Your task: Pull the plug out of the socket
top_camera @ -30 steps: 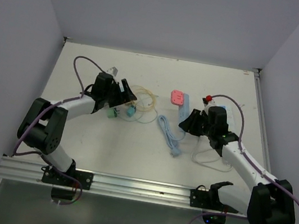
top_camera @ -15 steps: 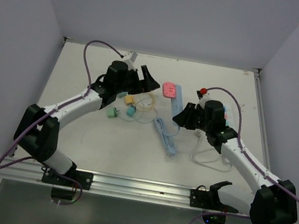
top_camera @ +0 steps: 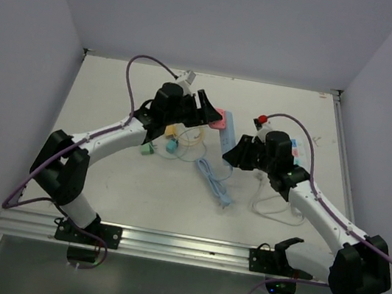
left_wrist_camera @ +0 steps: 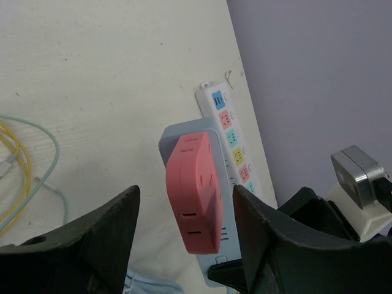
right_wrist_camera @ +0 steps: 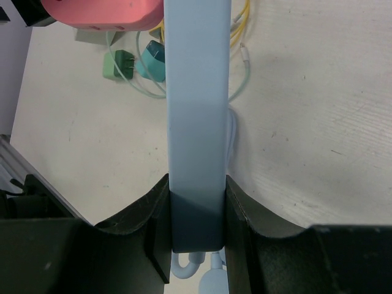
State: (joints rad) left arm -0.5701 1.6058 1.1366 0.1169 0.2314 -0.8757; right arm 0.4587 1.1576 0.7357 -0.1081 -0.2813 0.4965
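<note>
A pink plug (top_camera: 219, 119) sits in the far end of a light-blue socket strip (top_camera: 228, 140). My right gripper (top_camera: 237, 153) is shut on the strip's near end. In the right wrist view the strip (right_wrist_camera: 197, 122) runs up between the shut fingers (right_wrist_camera: 153, 226), with the pink plug (right_wrist_camera: 104, 12) at the top left. My left gripper (top_camera: 206, 111) is open, one finger on each side of the plug. In the left wrist view the plug (left_wrist_camera: 196, 190) stands between the two black fingers (left_wrist_camera: 92, 245) with gaps on both sides.
A white power strip (left_wrist_camera: 229, 138) with coloured sockets lies behind, by the right wall. The strip's light-blue cable (top_camera: 213, 179) is coiled at the middle. A green plug (top_camera: 147, 148), a teal plug (top_camera: 171, 145) and yellow cable (top_camera: 190, 135) lie to the left; a white cable (top_camera: 276, 208) lies to the right.
My left arm has swung right and forward until its open fingers stand around the pink plug. My right gripper has carried the strip and plug leftward.
</note>
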